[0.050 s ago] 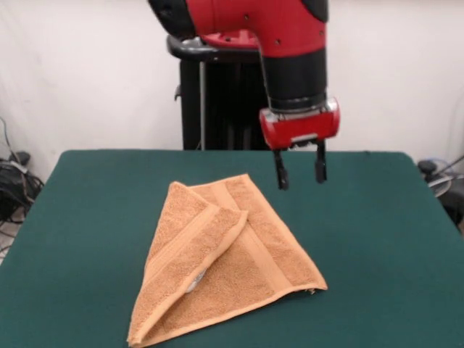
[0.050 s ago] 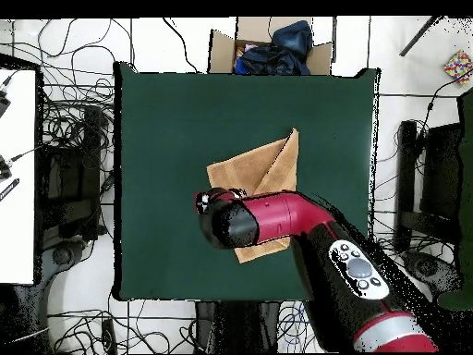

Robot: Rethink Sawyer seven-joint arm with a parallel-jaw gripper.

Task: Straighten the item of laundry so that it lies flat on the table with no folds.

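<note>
Released, our red-and-black claw (image 1: 300, 174) hangs above the right edge of the folded orange-tan terry towel (image 1: 225, 261) mid-table on the dark green felt table (image 1: 377, 239).

The towel (image 1: 225, 268) is showing a rough, looped terry cloth, matt all over, with a flatter woven band running along it. The surface (image 1: 377, 239) is looking like dark green felt, dull and even. The arm (image 1: 275, 29) is gleaming with glossy red plastic, and the hand (image 1: 300, 174) is showing matt black fingers (image 1: 280, 174).
</note>
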